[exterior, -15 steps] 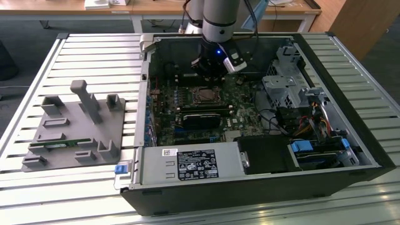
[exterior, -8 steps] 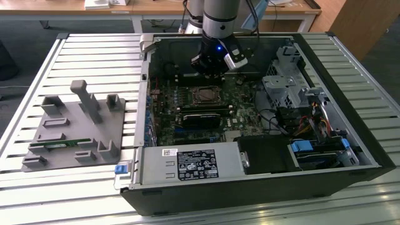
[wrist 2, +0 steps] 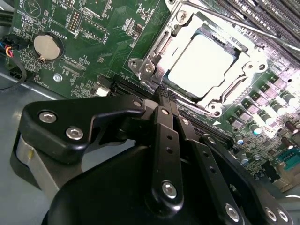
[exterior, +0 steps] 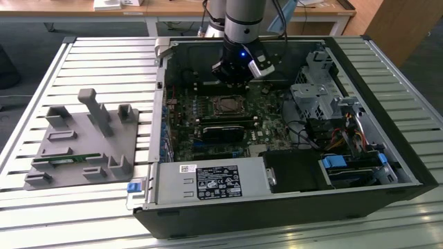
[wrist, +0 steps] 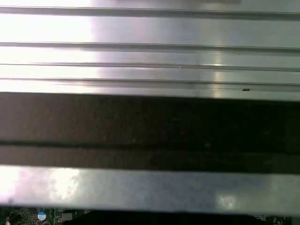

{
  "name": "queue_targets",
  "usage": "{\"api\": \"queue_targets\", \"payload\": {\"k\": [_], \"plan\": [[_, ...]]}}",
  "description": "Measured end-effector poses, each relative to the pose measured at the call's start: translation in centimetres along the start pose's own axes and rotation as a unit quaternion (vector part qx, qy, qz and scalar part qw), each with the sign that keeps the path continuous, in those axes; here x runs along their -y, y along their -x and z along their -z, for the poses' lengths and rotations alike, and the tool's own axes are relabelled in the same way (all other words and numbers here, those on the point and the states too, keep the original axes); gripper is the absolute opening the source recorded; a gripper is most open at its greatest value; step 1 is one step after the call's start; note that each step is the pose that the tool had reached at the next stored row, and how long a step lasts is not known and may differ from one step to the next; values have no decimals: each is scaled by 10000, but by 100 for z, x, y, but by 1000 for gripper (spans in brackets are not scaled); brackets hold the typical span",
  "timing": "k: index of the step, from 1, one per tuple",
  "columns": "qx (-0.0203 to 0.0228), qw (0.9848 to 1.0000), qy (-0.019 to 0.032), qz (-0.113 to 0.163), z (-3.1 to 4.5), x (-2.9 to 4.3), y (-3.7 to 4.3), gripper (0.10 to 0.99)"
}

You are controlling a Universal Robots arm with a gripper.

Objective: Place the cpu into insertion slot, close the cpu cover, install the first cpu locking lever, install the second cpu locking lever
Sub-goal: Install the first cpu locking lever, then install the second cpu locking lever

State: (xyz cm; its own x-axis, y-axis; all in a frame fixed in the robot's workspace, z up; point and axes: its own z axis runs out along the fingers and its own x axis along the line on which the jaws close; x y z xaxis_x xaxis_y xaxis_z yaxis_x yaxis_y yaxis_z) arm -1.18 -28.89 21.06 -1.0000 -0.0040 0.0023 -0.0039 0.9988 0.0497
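cpu (wrist 2: 199,65) sat in slot, cover (wrist 2: 161,44) down around it; gripper (wrist 2: 165,96) hovered just beside, fingers together, holding nothing.

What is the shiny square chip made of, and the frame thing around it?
The cpu looks like metal with a dull silvery top: it glares pale under the light. The cpu cover around it seems to be bright polished metal, since it throws sharp glints. Both are guesses from shine alone.
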Motion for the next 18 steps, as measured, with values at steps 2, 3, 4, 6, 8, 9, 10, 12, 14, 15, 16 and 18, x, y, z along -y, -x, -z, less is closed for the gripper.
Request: {"api": "queue_targets", "payload": {"k": [2,3,4,6,8,9,10,12,14,15,16,18], "plan": [[0,10000,0,0,0,7,0,106],[0,10000,1,0,0,10,0,106],[0,10000,1,-1,0,12,0,106],[0,10000,1,0,0,17,0,106],[0,10000,0,0,1,20,0,106],[0,10000,0,0,1,23,0,106],[0,10000,0,0,1,26,0,106],[0,10000,0,0,2,33,0,106],[0,10000,0,0,2,42,0,106],[0,10000,0,0,2,48,0,106],[0,10000,0,0,2,53,0,106],[0,10000,1,0,3,65,0,106]]}}
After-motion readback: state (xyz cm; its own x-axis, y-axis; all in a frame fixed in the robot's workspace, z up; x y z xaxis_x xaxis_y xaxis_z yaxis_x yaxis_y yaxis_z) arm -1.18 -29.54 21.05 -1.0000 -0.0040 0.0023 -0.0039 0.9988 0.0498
